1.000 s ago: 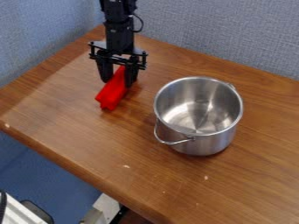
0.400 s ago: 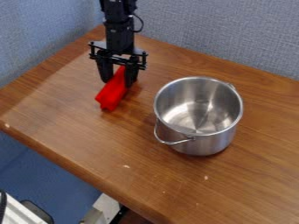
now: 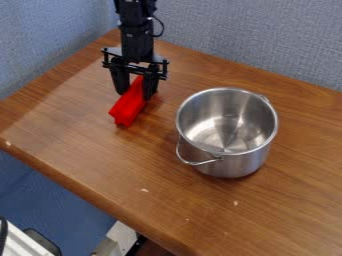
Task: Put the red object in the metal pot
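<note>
Nearest me the metal pot (image 3: 227, 130) stands upright on the wooden table (image 3: 80, 120), its wire handle hanging toward me. Left of it and a little further back, the red object (image 3: 128, 104) lies on the table, well outside the pot. Nothing has shifted since a second ago. The gripper (image 3: 136, 88) still points straight down, jaws clenched on the red object's far end.

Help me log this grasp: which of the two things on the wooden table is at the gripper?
The red rectangular plastic block; the gripper is shut on its upper end. The shiny round steel pot stands apart, empty.
</note>
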Controlling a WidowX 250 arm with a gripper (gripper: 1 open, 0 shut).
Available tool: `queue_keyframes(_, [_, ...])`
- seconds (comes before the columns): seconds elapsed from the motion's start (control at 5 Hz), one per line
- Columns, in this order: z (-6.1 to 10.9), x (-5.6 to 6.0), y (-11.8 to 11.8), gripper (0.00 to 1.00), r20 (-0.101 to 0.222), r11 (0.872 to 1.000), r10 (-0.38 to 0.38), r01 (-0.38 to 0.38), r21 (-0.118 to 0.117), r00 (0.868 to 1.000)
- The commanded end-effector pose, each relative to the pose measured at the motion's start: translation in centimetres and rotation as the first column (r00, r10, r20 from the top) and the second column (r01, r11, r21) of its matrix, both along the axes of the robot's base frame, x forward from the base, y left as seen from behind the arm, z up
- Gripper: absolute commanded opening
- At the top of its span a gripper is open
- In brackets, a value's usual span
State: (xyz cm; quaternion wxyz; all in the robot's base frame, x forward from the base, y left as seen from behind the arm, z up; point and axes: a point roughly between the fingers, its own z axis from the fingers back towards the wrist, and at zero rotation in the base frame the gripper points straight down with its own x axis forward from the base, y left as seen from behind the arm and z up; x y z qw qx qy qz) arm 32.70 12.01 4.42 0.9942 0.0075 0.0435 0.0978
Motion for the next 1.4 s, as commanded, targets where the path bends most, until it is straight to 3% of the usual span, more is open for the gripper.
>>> queue_keyframes(0.0, [4.49, 1.23, -0.11, 0.00, 0.125, 0.999, -0.018, 0.013, 0.043, 0.992])
queue_keyframes(1.2, [5.08, 1.37, -0.21, 0.00, 0.135, 0.999, -0.022, 0.016, 0.045, 0.991])
